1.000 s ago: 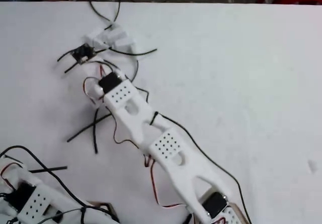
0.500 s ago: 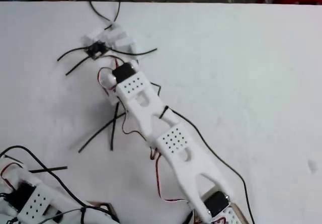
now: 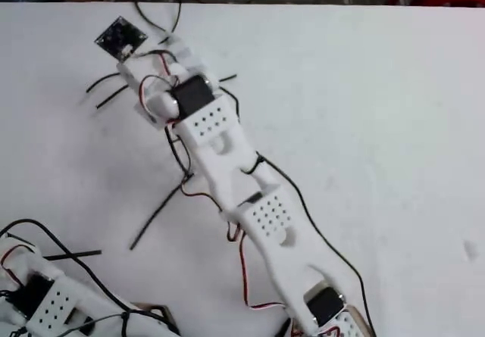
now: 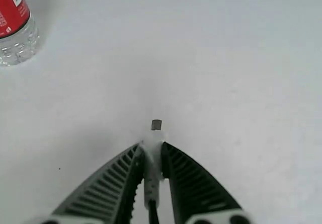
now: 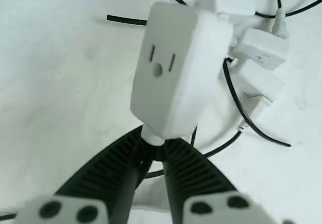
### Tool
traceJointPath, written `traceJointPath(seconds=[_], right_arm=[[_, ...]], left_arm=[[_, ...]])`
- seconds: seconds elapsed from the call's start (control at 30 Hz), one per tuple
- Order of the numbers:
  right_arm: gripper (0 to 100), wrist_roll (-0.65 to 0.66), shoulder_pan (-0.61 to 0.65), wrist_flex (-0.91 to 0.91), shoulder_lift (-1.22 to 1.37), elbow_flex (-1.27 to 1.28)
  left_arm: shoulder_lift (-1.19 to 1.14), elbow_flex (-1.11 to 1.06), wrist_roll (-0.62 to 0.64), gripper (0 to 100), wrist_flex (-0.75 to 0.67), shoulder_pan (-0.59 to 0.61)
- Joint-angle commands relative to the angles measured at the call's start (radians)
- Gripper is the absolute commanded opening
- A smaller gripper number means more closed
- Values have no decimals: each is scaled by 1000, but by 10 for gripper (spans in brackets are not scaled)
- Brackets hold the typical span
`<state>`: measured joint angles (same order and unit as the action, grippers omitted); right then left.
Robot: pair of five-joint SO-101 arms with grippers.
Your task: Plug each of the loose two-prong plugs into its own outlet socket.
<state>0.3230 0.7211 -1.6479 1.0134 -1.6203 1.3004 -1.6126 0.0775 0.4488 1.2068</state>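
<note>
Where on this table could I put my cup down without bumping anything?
Free: the wide bare table beyond the right arm, out to the right edge. Crowded: the far left, where black cables, white plugs and the outlet block in that arm's fingers tangle; the left arm sits in the near-left corner.
</note>
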Motion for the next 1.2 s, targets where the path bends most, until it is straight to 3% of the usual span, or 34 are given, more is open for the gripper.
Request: traceJointPath(seconds=[0.0,0.17,0.4,0.73,0.87,0.93,1.03,1.17], right_arm=[[19,107,-27,-70,-156,-40],[19,238,-148,-74,-280,-28],[19,253,-320,-77,-400,55],[19,460,-437,-74,-931,841],[21,457,-455,-45,-1107,1077],[22,393,-452,1,-1132,1172],[22,235,-440,137,-1110,1298],[87,199,-401,343,-990,1387]], left_arm=[[16,25,-8,24,3,-35],[16,25,-9,24,3,-68],[16,23,-11,24,5,-82],[16,23,-11,24,5,-82],[16,23,-11,24,5,-82],[16,23,-11,24,5,-82],[16,23,-12,24,5,-82],[16,23,-12,24,5,-82]])
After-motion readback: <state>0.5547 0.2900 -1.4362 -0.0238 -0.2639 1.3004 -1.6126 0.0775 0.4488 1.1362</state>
